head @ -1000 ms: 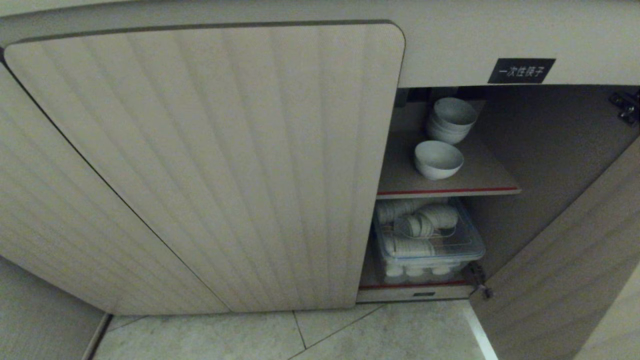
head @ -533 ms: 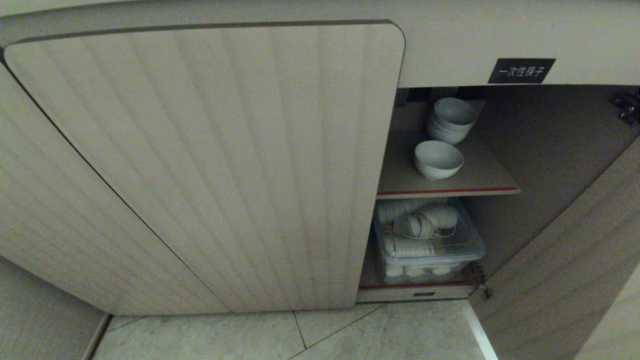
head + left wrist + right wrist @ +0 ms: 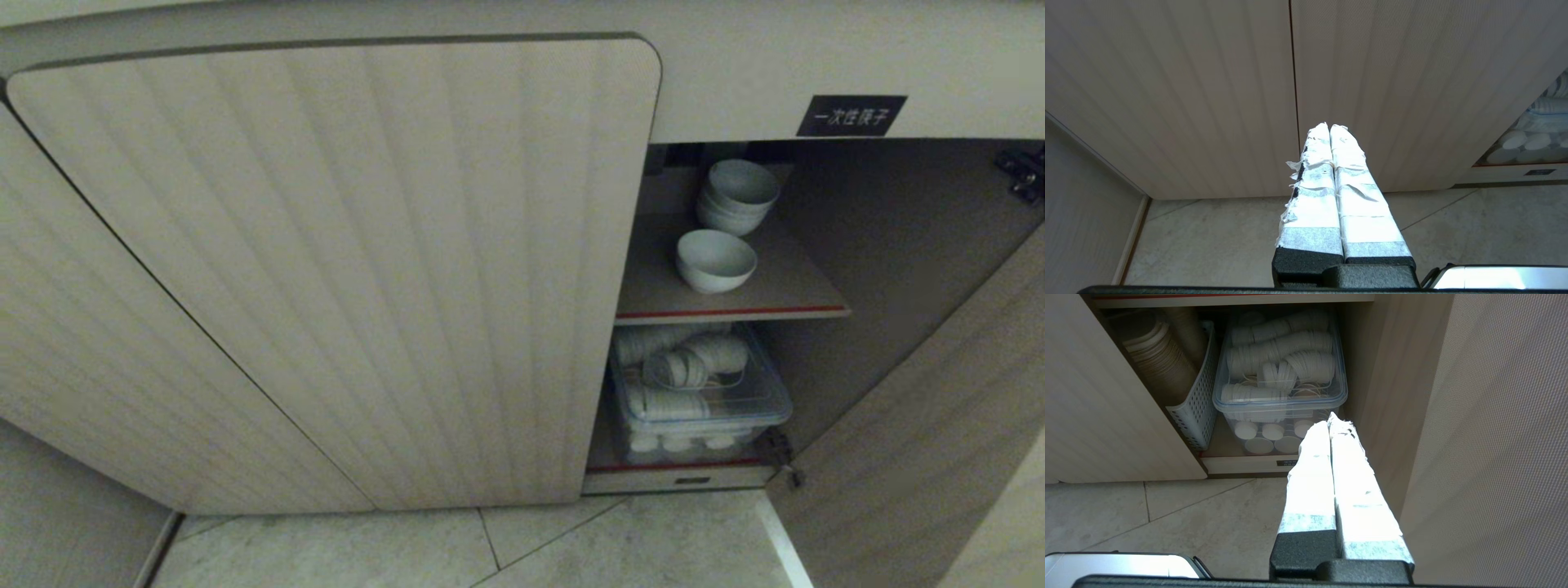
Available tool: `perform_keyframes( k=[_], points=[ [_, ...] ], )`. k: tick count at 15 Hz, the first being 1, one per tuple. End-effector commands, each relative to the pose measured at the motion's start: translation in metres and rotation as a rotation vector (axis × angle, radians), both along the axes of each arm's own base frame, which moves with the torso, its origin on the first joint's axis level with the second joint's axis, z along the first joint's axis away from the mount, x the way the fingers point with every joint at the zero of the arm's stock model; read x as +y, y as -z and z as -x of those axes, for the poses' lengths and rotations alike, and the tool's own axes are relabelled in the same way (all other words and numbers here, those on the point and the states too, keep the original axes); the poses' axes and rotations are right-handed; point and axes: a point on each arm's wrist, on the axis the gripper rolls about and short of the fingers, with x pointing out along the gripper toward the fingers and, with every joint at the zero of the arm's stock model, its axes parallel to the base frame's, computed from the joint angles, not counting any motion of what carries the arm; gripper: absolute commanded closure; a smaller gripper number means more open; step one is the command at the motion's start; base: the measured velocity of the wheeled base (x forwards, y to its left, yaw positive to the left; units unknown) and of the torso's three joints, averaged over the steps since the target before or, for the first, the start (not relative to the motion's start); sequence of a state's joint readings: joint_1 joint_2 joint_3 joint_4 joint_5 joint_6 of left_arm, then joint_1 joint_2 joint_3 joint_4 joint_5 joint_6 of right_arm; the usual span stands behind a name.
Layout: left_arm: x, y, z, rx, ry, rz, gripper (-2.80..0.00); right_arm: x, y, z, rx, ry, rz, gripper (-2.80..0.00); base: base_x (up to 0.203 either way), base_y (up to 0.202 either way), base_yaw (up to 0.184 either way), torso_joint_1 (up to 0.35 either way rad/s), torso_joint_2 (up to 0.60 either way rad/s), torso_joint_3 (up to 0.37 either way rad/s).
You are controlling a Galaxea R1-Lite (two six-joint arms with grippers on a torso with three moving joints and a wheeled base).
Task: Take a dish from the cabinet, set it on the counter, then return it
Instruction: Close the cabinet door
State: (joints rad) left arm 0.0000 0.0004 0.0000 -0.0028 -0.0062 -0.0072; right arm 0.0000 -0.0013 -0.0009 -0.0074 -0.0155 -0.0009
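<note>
Looking down from my head, I see the beige wood-grain cabinet (image 3: 343, 269) with two fluted doors closed side by side across the left and one door swung open at about 4 o'clock. Above the opening, near 1 o'clock, sits one small black label (image 3: 851, 115) with white Chinese characters. On the one red-edged inner shelf (image 3: 784, 294) stands the dish, one small plain white round ceramic bowl (image 3: 715, 260), upright and alone toward the shelf's front. Just behind it, toward 12 o'clock, is one stack of like white bowls (image 3: 737, 196); I cannot count how many are nested there. Below the shelf, at about 5 o'clock, one clear plastic lidded bin (image 3: 702, 396) holds rows of white cup lids, too many and too packed to count. From my right wrist I also see one white perforated plastic basket (image 3: 1194, 404) beside that bin, with stacked brown paper cups (image 3: 1155, 355) in it. My left gripper (image 3: 1329, 127) hangs low before the closed doors, its two white-taped jaws pressed together on nothing. My right gripper (image 3: 1329, 418) hangs low in front of the open compartment, its two taped jaws likewise together and empty, apart from the bin. Grey floor tiles (image 3: 571, 547) lie below the cabinet.
</note>
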Motion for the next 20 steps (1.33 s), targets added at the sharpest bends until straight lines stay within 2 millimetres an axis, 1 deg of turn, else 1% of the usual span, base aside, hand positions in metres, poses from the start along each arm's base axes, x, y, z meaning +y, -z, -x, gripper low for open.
perform_keyframes(
  k=[1, 12, 20],
  points=[
    [0.0, 0.0, 0.0, -0.001, 0.0, 0.0, 0.0, 0.0, -0.0002, 0.0, 0.0, 0.0, 0.001, 0.0, 0.0, 0.0, 0.0, 0.0, 0.0, 0.0],
    [0.0, -0.0002, 0.0, -0.002, 0.0, 0.0, 0.0, 0.0, -0.0002, 0.0, 0.0, 0.0, 0.002, 0.0, 0.0, 0.0, 0.0, 0.0, 0.0, 0.0],
    [0.0, -0.0002, 0.0, -0.002, 0.0, 0.002, 0.0, 0.0, -0.0002, 0.0, 0.0, 0.0, 0.005, 0.0, -0.186, 0.0, 0.0, 0.002, 0.0, 0.003]
  ],
)
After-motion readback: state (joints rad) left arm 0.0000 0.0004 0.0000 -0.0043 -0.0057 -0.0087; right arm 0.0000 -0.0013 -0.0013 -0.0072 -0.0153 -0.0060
